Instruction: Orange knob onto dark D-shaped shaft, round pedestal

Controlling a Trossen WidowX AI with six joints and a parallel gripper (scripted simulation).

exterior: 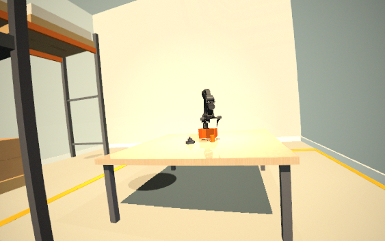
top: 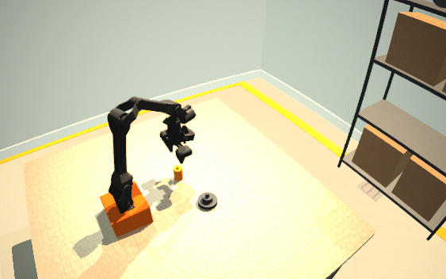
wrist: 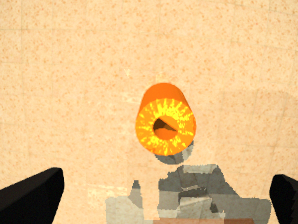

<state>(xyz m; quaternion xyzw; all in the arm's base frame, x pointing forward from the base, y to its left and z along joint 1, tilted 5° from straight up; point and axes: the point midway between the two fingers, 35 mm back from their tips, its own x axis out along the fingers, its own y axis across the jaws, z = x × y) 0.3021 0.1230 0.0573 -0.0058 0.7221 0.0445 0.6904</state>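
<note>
The orange knob (top: 178, 173) (exterior: 212, 138) (wrist: 165, 106) stands upright on the table, apart from the pedestal. Its hole faces up in the wrist view; which way the hole's flat side faces is hard to tell. My gripper (top: 176, 156) (exterior: 211, 127) (wrist: 169, 183) is wide open and empty, above the knob. In the wrist view the knob shows between the two fingers across the picture, a little ahead of the fingertips. The dark round pedestal (top: 212, 205) (exterior: 190, 142) stands on the table with its shaft (top: 207, 196) bare and pointing up. The shaft's flat side cannot be seen.
The arm's orange base block (top: 134, 222) (exterior: 207, 133) stands on the table (top: 276, 222) (exterior: 197, 161), on the other side of the knob from the room's shelf. The shelf rack (top: 365, 89) with brown boxes stands on the floor beyond the table.
</note>
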